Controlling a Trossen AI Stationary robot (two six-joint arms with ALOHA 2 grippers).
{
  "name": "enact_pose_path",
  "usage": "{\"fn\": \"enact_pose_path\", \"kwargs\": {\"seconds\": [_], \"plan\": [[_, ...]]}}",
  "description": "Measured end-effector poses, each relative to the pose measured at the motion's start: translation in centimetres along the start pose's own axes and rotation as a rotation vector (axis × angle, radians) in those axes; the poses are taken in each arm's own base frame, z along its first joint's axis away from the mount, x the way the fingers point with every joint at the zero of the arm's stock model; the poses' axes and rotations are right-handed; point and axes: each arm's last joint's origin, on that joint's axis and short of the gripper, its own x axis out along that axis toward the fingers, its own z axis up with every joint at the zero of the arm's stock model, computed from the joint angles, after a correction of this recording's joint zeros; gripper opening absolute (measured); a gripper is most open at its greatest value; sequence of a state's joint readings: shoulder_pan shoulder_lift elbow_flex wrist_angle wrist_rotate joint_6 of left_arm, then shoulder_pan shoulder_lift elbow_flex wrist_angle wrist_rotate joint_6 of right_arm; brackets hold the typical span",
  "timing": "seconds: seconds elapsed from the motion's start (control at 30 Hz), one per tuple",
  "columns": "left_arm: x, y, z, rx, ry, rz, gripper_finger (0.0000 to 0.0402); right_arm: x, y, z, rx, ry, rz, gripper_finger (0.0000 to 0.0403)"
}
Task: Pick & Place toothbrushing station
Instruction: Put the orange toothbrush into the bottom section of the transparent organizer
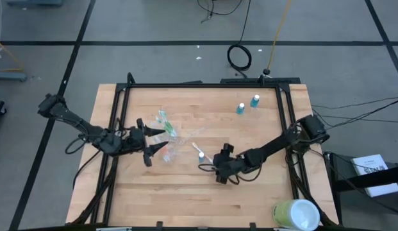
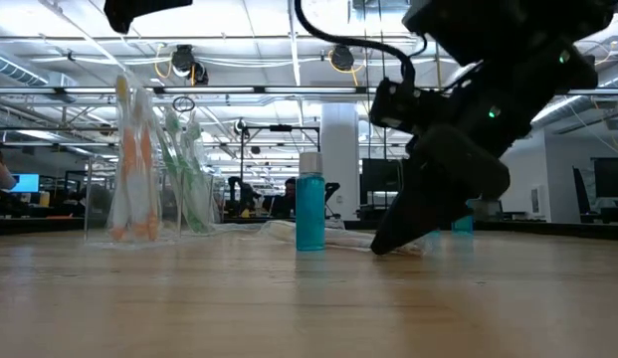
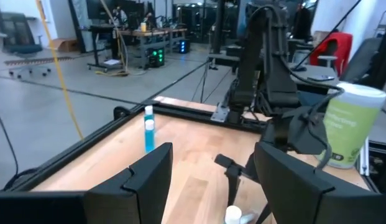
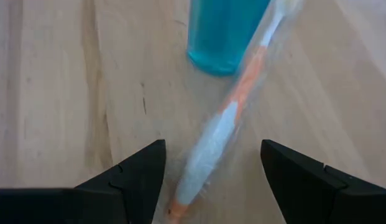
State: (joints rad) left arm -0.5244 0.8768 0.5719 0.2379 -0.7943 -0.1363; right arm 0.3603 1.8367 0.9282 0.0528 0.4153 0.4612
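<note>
Right gripper (image 1: 219,172): low over the middle of the table, fingers spread and grasping nothing; in the right wrist view the two dark fingers (image 4: 127,180) stand either side of a wrapped toothbrush.
Wrapped toothbrush (image 4: 227,121): lies flat on the wood, white and orange inside a clear sleeve; its long axis runs diagonally away from the right gripper, the far end running on past a blue tube.
Nearest blue tube (image 2: 309,211): upright, white cap on top, standing beside the wrapped toothbrush, partway along it; whether the two touch cannot be told.
Left gripper (image 1: 157,142): at the table's left side, fingers released and apart, holding nothing, pointing almost level, high above the clear cup.
Clear cup (image 2: 149,169): upright on the table, well below the left gripper's fingertips; not touching them.
Toothbrushes in cup (image 2: 184,164): stand near vertical, long axes pointing upward, some green, some orange.
Two further blue tubes (image 1: 247,104): upright, close together, near the table's far right corner, well apart from both grippers.
Large green-and-white cup (image 1: 296,214): at the near right corner of the table (image 1: 186,192).
</note>
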Motion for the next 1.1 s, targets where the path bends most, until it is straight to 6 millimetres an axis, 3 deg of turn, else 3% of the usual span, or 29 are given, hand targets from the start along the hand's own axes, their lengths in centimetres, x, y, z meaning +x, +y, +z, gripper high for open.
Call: {"fn": "enact_pose_path", "kwargs": {"seconds": [0.53, 1.1], "plan": [[1.1, -0.4, -1.2, 0.002, 0.049, 0.02, 0.0232, 0.6, -1.5, -1.1, -0.049, 0.146, -0.086, 0.0248], [1.1, -0.5, -0.9, 0.003, 0.027, 0.013, 0.0232, 0.6, -1.8, -1.5, -0.094, 0.19, -0.08, 0.0115]]}}
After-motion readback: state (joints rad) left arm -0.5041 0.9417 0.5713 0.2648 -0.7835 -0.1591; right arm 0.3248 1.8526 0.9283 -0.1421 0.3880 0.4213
